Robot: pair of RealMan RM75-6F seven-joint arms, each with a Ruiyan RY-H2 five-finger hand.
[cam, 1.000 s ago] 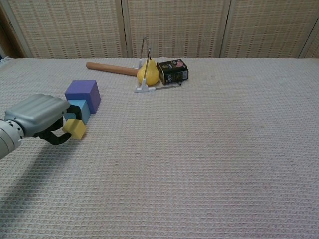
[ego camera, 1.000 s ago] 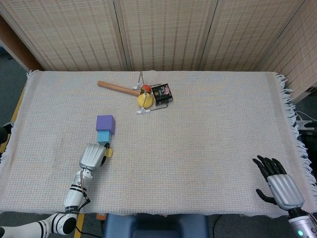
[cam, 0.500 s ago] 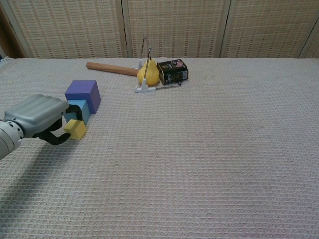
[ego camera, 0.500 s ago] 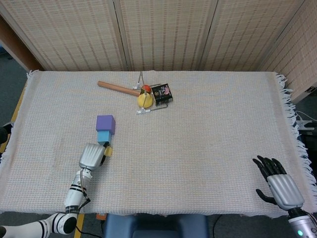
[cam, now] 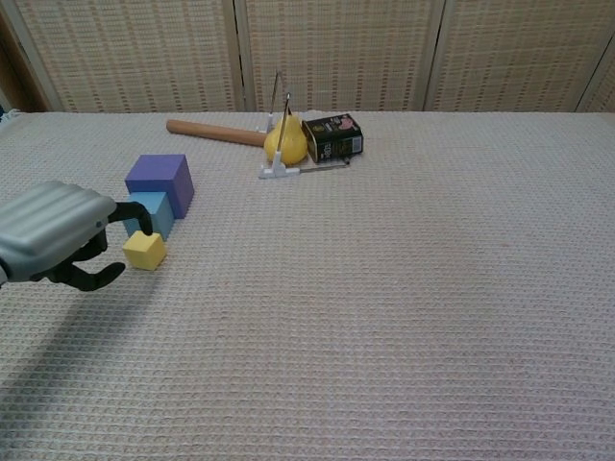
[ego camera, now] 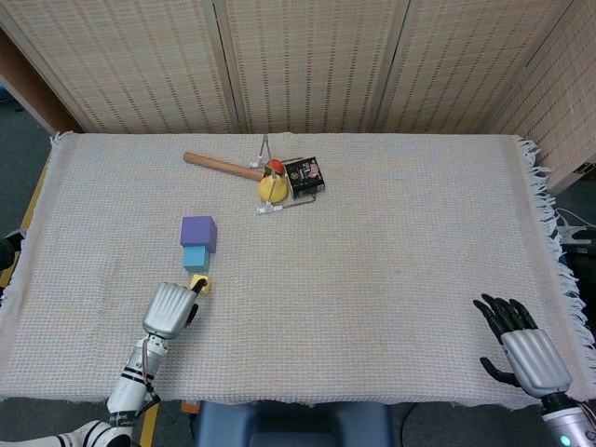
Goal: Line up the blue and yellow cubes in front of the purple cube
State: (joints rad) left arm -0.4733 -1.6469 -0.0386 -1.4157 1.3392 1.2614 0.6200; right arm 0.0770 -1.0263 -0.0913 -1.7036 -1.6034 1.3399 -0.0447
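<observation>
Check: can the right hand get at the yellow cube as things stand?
Probably not easily. The right hand sits at the near right corner of the table, while the yellow cube lies far across on the left, beside the left hand. Nothing blocks the path; only the long cross-table stretch counts against it.

Left hand [cam: 58,235] sits low on the cloth [cam: 404,288], fingers curled but holding nothing. Yellow cube [cam: 145,250] rests right under its index fingertip. Blue cube [cam: 152,213] lies just beyond, purple cube [cam: 159,182] farther back.
</observation>
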